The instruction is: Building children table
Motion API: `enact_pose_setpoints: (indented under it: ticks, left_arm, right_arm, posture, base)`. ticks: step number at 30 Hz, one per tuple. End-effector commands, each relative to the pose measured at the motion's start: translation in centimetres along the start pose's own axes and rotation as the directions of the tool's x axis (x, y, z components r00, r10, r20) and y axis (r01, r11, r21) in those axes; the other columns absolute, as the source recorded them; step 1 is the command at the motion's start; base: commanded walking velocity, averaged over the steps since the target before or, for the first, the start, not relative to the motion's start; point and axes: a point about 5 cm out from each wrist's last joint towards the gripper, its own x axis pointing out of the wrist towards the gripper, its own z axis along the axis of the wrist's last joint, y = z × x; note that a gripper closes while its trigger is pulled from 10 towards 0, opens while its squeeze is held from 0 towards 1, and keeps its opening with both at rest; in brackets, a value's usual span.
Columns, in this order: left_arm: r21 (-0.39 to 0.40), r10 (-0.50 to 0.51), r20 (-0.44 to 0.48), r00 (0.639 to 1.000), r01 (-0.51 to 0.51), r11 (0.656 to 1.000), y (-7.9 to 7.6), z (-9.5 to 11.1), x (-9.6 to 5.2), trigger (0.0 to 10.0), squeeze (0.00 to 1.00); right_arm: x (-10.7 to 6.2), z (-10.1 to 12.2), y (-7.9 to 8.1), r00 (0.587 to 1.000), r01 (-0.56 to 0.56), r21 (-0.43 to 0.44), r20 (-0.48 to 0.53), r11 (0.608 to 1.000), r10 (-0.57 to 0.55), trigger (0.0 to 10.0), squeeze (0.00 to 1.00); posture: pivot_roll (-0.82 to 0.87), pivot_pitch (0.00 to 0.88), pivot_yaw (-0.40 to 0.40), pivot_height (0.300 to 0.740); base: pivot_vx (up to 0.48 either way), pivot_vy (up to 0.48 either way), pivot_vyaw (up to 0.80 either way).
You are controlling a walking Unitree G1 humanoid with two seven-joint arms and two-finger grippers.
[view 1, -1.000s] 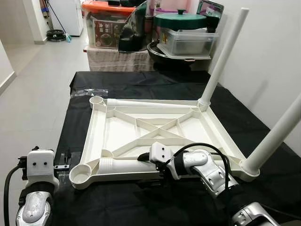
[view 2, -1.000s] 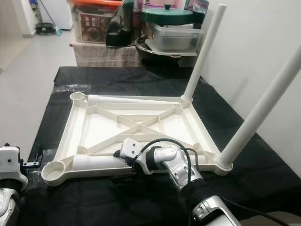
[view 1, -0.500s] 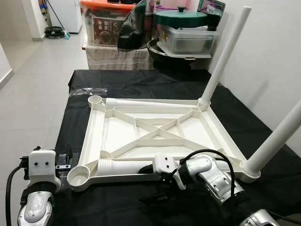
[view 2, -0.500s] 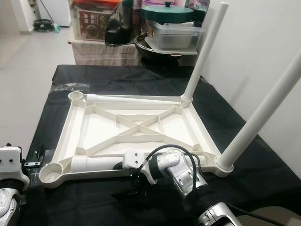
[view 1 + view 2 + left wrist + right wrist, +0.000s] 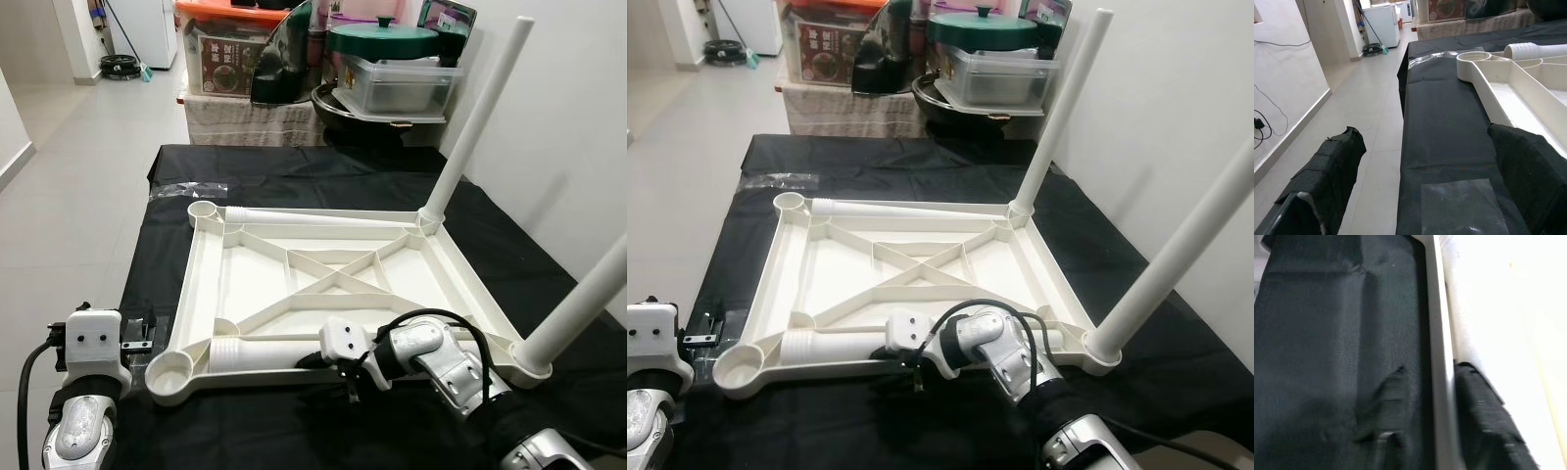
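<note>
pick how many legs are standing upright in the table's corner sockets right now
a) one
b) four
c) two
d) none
c) two legs stand in the sockets on the robot's right side of the upside-down table top: the far leg and the near leg. The two left sockets are unfilled, and two more legs lie flat inside the frame.

tabletop (image 5: 323,284): white, ribbed underside up, flat on black cloth | legs: two upright (image 5: 477,116), two lying (image 5: 265,351)

The right tool (image 5: 345,377) at the tabletop frame (image 5: 245,294) is mostly hidden by its wrist; the near upright leg (image 5: 588,289) is cut off; the right wrist view is blurred.
</note>
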Motion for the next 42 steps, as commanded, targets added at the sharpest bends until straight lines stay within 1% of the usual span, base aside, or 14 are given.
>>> enact_pose_setpoints:
  ticks: [1, 11, 14, 15, 17, 18, 22, 28, 30, 31, 33, 34, 35, 42]
  left_arm:
    - [0.002, -0.004, -0.021, 1.000, 0.004, 1.000, -0.3, -0.5, -0.2, 10.0, 0.00]
    - [0.001, -0.009, -0.027, 1.000, 0.009, 1.000, -0.4, -0.6, -0.1, 10.0, 0.00]
    - [-0.002, -0.014, -0.028, 1.000, 0.014, 1.000, -0.6, -0.7, -0.1, 10.0, 0.00]
    - [-0.002, -0.014, -0.028, 1.000, 0.014, 1.000, -0.6, -0.7, -0.1, 10.0, 0.00]
    - [-0.005, -0.017, -0.028, 0.999, 0.017, 1.000, -0.8, -0.7, -0.1, 10.0, 0.00]
    - [-0.005, -0.017, -0.028, 0.999, 0.017, 1.000, -0.8, -0.7, -0.1, 10.0, 0.00]
    - [-0.005, -0.023, -0.033, 0.999, 0.022, 1.000, -0.9, -0.8, -0.2, 10.0, 0.00]
    - [-0.006, -0.025, -0.034, 0.999, 0.025, 1.000, -1.0, -0.7, -0.1, 10.0, 0.00]
    - [-0.006, -0.025, -0.034, 0.999, 0.025, 1.000, -1.0, -0.8, -0.1, 10.0, 0.00]
    - [-0.006, -0.025, -0.034, 0.999, 0.025, 1.000, -1.0, -0.8, -0.1, 10.0, 0.00]
    - [-0.006, -0.026, -0.034, 0.999, 0.025, 1.000, -1.0, -0.8, -0.1, 10.0, 0.00]
    - [-0.007, -0.027, -0.034, 0.999, 0.027, 1.000, -1.0, -0.8, -0.1, 10.0, 0.00]
    - [-0.007, -0.028, -0.034, 0.999, 0.028, 1.000, -1.0, -0.8, -0.1, 10.0, 0.00]
    - [-0.008, -0.031, -0.030, 0.999, 0.031, 0.999, -1.1, -0.8, 0.0, 10.0, 0.00]
  right_arm:
    - [-0.6, -2.0, 0.9, 0.989, -0.082, -0.033, -0.123, 0.996, 0.078, 0.0, 0.00]
    - [-4.9, -4.4, 0.6, 0.928, -0.180, -0.237, -0.364, 0.955, 0.084, 0.0, 0.00]
    - [-6.9, -5.5, 0.4, 0.864, -0.249, -0.282, -0.497, 0.927, 0.081, 0.0, 0.00]
    - [-6.9, -5.5, 0.4, 0.864, -0.249, -0.282, -0.497, 0.927, 0.081, 0.0, 0.00]
    - [-9.5, -6.4, 0.0, 0.776, -0.309, -0.271, -0.626, 0.912, 0.077, 0.0, 0.00]
    - [-9.5, -6.4, 0.0, 0.776, -0.309, -0.271, -0.626, 0.912, 0.077, 0.0, 0.00]
    - [-12.0, -7.2, -0.5, 0.677, -0.344, -0.261, -0.734, 0.902, 0.046, 0.0, 0.00]
    - [-12.7, -7.5, -0.9, 0.645, -0.331, -0.278, -0.764, 0.902, 0.001, 0.0, 0.00]
    - [-12.5, -7.4, -1.0, 0.657, -0.308, -0.291, -0.753, 0.906, -0.018, 0.7, 0.00]
    - [-12.2, -7.2, -1.4, 0.676, -0.269, -0.321, -0.734, 0.908, -0.060, 10.0, 0.00]
    - [-12.0, -7.1, -1.5, 0.690, -0.252, -0.320, -0.721, 0.913, -0.063, 10.0, 0.00]
    - [-11.9, -7.0, -1.6, 0.703, -0.237, -0.320, -0.708, 0.918, -0.066, 10.0, 0.25]
    - [-12.0, -7.0, -1.6, 0.710, -0.226, -0.305, -0.702, 0.925, -0.058, 10.0, 1.00]
    - [-12.5, -6.9, -2.0, 0.705, -0.223, -0.291, -0.708, 0.930, -0.052, 10.0, 1.00]
  posture:
    - [0.08, 0.000, -0.118, 0.740]
    - [0.06, 0.000, -0.115, 0.740]
    - [0.05, 0.000, -0.115, 0.740]
    - [0.05, 0.000, -0.115, 0.740]
    - [0.05, 0.000, -0.116, 0.740]
    - [0.05, 0.000, -0.116, 0.740]
    - [0.05, 0.000, -0.114, 0.740]
    - [0.05, 0.000, -0.116, 0.740]
    - [0.05, 0.000, -0.116, 0.740]
    - [0.05, 0.000, -0.116, 0.740]
    - [0.05, 0.000, -0.116, 0.740]
    - [0.05, 0.000, -0.116, 0.740]
    - [0.05, 0.000, -0.116, 0.740]
    - [0.05, 0.000, -0.110, 0.740]
  base:
    - [0.000, 0.000, 0.00]
    - [0.000, 0.000, 0.00]
    - [0.000, 0.000, 0.00]
    - [0.000, 0.000, 0.00]
    - [0.000, 0.000, 0.00]
    - [0.000, 0.000, 0.00]
    - [0.000, 0.000, 0.00]
    - [0.000, 0.000, 0.00]
    - [0.000, 0.000, 0.00]
    - [0.000, 0.000, 0.00]
    - [0.000, 0.000, 0.00]
    - [0.000, 0.000, 0.00]
    - [0.000, 0.000, 0.00]
    - [0.000, 0.000, 0.00]
